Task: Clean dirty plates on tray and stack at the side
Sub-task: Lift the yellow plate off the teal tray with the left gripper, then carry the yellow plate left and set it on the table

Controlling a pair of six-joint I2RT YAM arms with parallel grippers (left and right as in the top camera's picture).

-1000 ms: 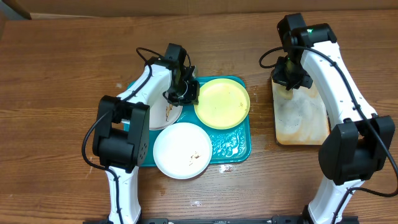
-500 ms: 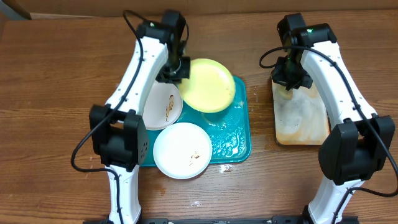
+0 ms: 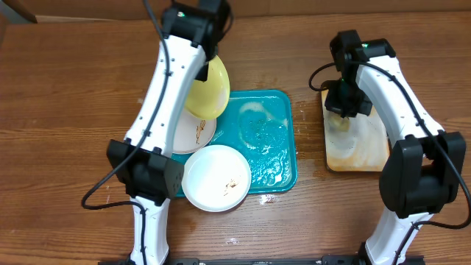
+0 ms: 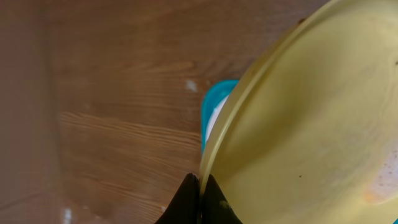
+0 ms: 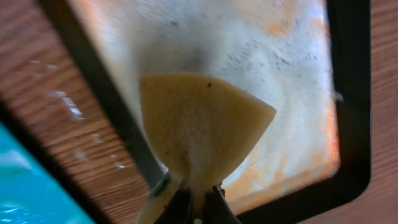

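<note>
My left gripper (image 4: 200,186) is shut on the rim of the pale yellow-green plate (image 3: 207,90), which hangs tilted on edge above the teal tray's (image 3: 274,158) back left corner. The wrist view shows that plate (image 4: 311,112) large, with the tray (image 4: 214,99) far below. Two white plates lie on the tray's left side: a smeared one (image 3: 193,134) partly under the arm and one (image 3: 215,177) at the front with brown specks. My right gripper (image 5: 198,202) is shut on a yellow sponge (image 5: 199,124) over the rust-stained tray (image 3: 358,143).
The black-rimmed, rust-stained tray (image 5: 280,74) lies to the right of the teal tray on the brown wooden table (image 3: 73,88). Wet soapy film covers the teal tray's bare right half. A small white scrap (image 3: 267,198) lies in front of the tray.
The left gripper has lifted the yellow-green plate off the tray, carried it up and back left, and tilted it on edge. The right gripper with the sponge shifted slightly over the stained tray.
</note>
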